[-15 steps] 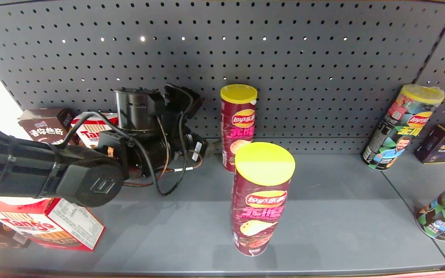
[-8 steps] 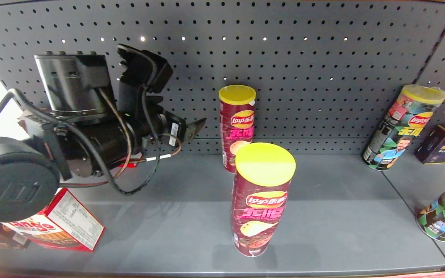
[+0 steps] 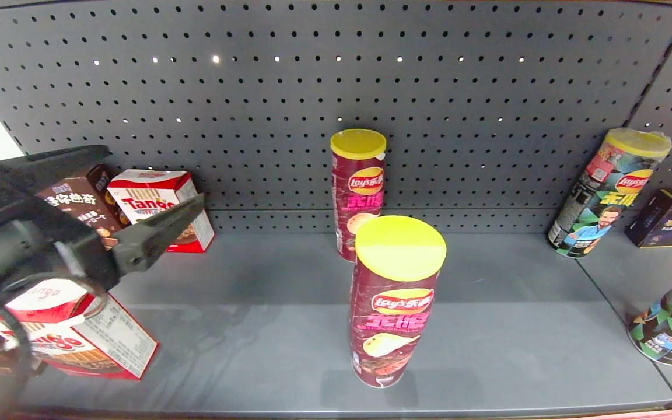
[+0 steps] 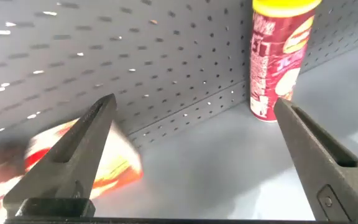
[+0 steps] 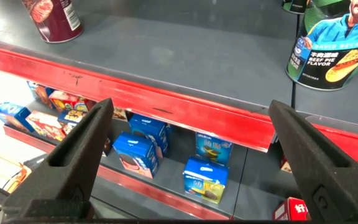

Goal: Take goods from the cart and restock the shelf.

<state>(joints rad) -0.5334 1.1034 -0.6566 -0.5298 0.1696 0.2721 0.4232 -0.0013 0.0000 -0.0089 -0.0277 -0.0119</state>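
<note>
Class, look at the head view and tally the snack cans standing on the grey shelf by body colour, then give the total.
Dark red cans: 2
Green-and-black cans: 2
Total: 4

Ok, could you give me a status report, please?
Left tool, right tool open, empty. Front red can, back red can upright on shelf. Boxes by left tool.

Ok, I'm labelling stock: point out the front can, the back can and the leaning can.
Front can (image 3: 394,303): head view, middle of its label.
Back can (image 3: 358,186): head view, logo on its side.
Leaning can (image 3: 607,195): head view, middle of its side.
</note>
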